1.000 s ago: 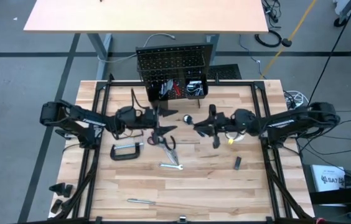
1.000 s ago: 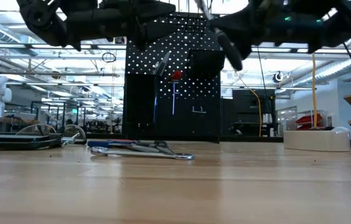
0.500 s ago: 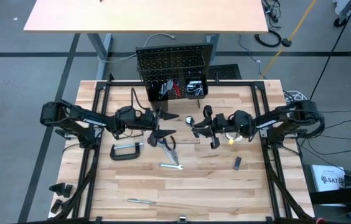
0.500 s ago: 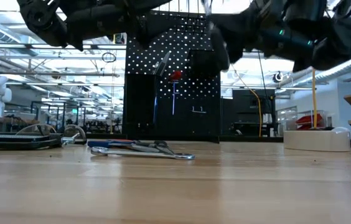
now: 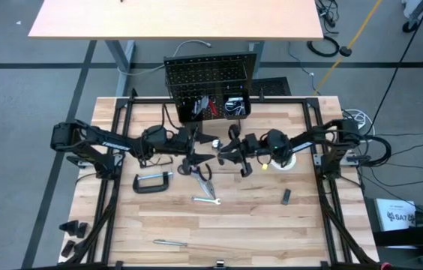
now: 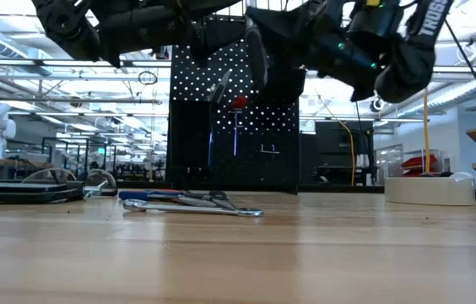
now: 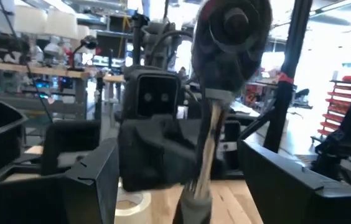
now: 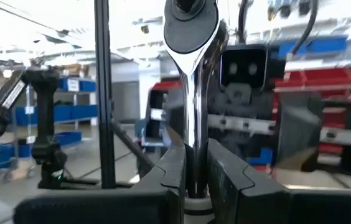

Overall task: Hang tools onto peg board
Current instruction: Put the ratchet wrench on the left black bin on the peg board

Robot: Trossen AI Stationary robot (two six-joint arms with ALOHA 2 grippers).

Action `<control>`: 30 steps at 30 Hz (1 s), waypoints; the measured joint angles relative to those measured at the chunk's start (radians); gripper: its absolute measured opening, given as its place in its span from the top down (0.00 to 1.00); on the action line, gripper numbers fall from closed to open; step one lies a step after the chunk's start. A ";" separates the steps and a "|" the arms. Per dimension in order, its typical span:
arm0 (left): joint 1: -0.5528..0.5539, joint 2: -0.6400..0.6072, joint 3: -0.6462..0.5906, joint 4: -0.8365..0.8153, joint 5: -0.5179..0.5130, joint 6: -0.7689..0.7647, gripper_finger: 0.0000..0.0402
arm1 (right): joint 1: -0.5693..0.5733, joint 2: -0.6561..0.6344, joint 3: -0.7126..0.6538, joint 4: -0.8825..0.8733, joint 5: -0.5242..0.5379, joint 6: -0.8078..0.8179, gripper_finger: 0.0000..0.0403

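Two arms over the wooden surface (image 5: 256, 225), grippers facing each other mid-table just in front of the peg board (image 5: 210, 75).

Right gripper (image 5: 225, 150) is clamped on one ratchet wrench (image 8: 192, 74): shaft pinched between its two fingers (image 8: 225, 177), round head sticking out past the tips. It's held up off the surface.

Left gripper (image 5: 200, 148) has its fingers spread wide, the wrench's shaft between them. The wrench head (image 7: 231, 31) sits just ahead of it, between the two grippers. Can't tell whether the left fingers touch the wrench.

Peg board stands upright at the back edge of the surface. At its foot: two black bins, one (image 5: 196, 110) with red-handled items in it, one (image 5: 234, 109) with small metal/white bits; contents too small to count.

Loose on the surface, counted from the top view:
- 1 black C-clamp (image 5: 153, 182), left of centre
- 1 pair of pliers/scissors with dark-red handles (image 5: 200, 174), just below the left gripper
- 1 small metal wrench (image 5: 205, 199), near the pliers
- 1 slim metal tool (image 5: 169, 242), near the front edge
- 1 small dark block (image 5: 286, 196), right side
- 1 white tape roll (image 5: 282, 161), partly under the right arm
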 joint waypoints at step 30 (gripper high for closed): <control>0.009 0.000 0.000 -0.039 0.025 0.059 0.79 | -0.012 0.070 0.072 -0.067 -0.001 0.021 0.92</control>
